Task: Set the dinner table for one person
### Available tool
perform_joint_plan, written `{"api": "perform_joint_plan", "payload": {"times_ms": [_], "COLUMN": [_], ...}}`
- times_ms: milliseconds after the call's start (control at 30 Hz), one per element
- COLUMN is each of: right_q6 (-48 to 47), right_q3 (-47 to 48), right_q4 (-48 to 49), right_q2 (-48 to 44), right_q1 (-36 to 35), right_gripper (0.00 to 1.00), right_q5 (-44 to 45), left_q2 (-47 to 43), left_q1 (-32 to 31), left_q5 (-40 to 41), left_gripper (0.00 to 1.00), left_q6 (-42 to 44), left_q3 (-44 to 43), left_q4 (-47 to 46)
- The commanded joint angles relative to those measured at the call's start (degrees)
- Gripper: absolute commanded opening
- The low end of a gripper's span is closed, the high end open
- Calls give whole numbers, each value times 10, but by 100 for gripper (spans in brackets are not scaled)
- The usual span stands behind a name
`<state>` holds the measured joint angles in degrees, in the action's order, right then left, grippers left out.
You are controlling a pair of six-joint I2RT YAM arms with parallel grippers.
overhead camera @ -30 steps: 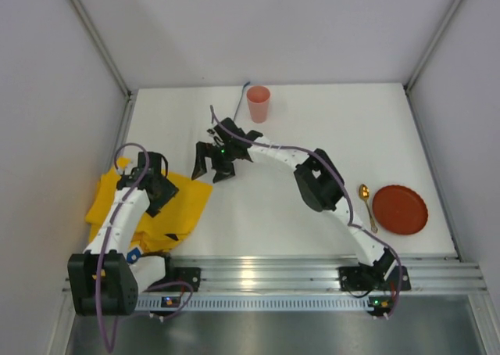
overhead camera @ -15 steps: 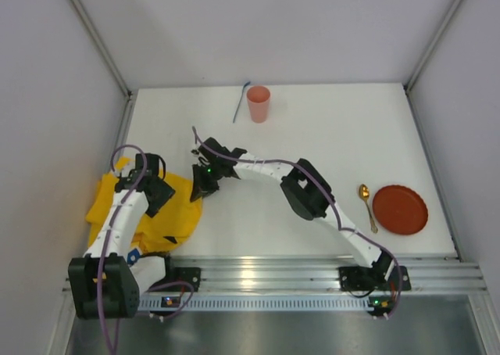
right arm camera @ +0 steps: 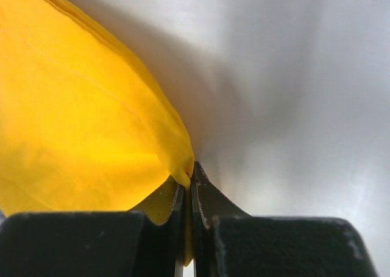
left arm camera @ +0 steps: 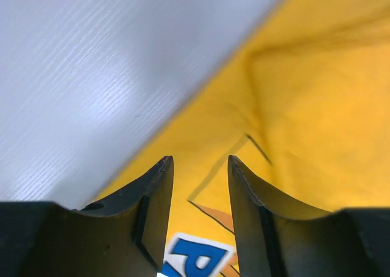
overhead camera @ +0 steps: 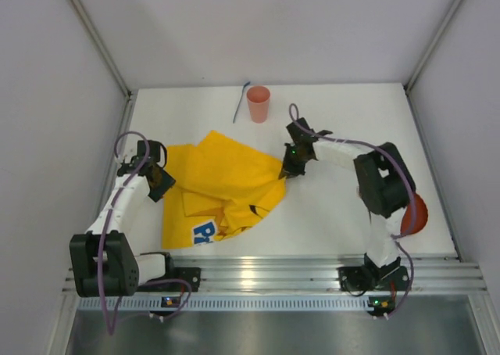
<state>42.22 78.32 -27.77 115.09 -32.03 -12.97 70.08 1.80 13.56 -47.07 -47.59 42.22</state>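
Yellow cloth (overhead camera: 226, 184) lies spread over the left half of the white table (overhead camera: 336, 214). I have the right gripper (overhead camera: 287, 170) low over the middle of the table, jaws pinched tight on the cloth's right corner. In its wrist view the fold is squeezed between them, with bare table running off beyond and to the right. My left gripper (overhead camera: 158, 181) sits at the cloth's left edge with its jaws apart and nothing between them. Through the gap I see cloth below and table off to the left. A pink cup (overhead camera: 258, 103) stands near the far edge, well apart from both grippers.
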Motion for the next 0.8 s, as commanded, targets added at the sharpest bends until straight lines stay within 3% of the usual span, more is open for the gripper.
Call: {"api": "perform_joint_plan", "payload": {"times_ms": [0, 67, 167, 300, 333, 367, 400, 500, 667, 767], "right_q6": [-3, 3, 13, -17, -27, -34, -45, -65, -120, -150], "right_q3": [-117, -161, -234, -240, -235, -227, -209, -157, -62, -27], "right_q4": [-42, -51, -72, -117, -132, -141, -150, -181, -187, -116], "right_q2": [-105, -146, -181, -204, -213, -217, -223, -246, -235, -204], "right_q1": [24, 33, 38, 40, 41, 41, 43, 49, 50, 57], "right_gripper": [0, 0, 0, 0, 10, 31, 61, 100, 100, 100], "right_q5": [71, 77, 75, 87, 92, 102, 124, 166, 190, 111], "left_q2": [26, 59, 117, 190, 200, 211, 216, 233, 251, 273], "left_q1": [-8, -16, -85, -165, -168, -169, -166, -153, -131, -109], "left_q5": [-4, -22, -8, 14, 18, 20, 31, 37, 40, -27], "left_gripper": [46, 45, 46, 70, 78, 80, 82, 84, 82, 84], "left_q6": [-12, -22, -31, -22, -19, -4, 4, 51, 109, 132], "left_q3": [-14, -9, -19, -86, -99, -109, -132, -187, -251, -267], "left_q4": [-40, -61, -98, -116, -119, -121, -122, -115, -112, -158]}}
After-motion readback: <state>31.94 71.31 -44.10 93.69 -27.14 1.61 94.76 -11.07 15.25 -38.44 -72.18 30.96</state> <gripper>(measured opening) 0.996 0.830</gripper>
